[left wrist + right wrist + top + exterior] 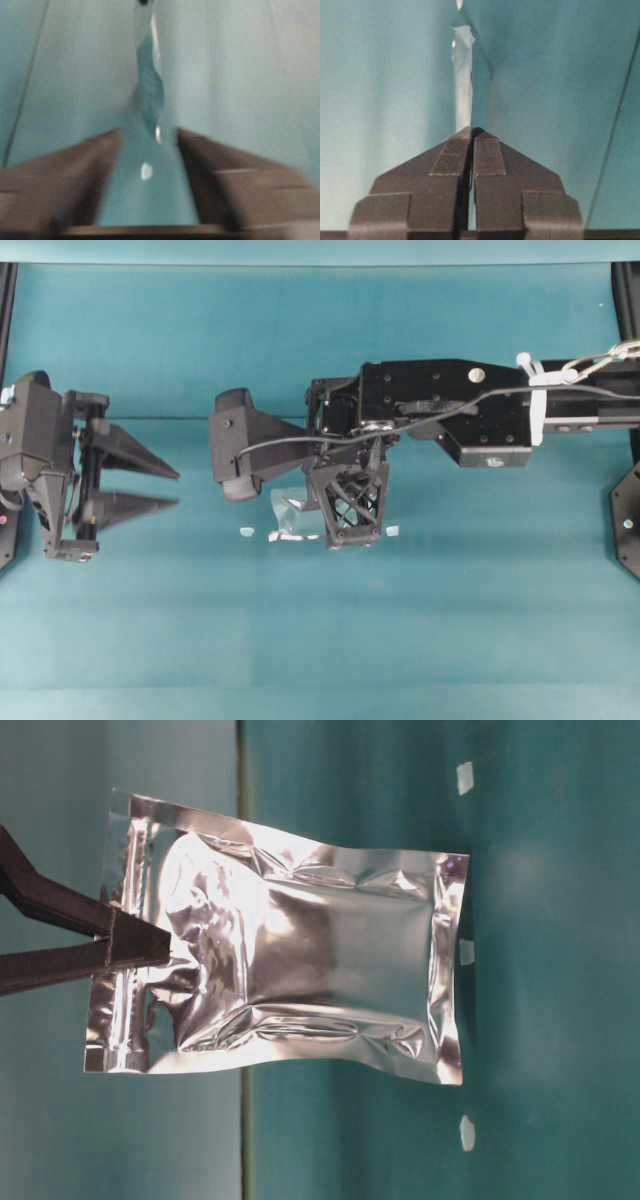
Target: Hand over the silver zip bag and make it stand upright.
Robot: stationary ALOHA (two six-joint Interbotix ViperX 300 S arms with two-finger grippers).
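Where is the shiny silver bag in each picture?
Overhead: silver bag peeks out under the right arm, near the middle.
Table-level: silver bag fills the middle.
Left wrist: thin strip, top middle.
Right wrist: edge-on, above the shut jaws.
Shared landmark: right gripper.

Silver zip bag upright on the table, well right of the left end effector

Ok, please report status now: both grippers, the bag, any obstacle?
Left gripper open, clear of bag. Right gripper shut on silver zip bag. Small white scraps nearby.
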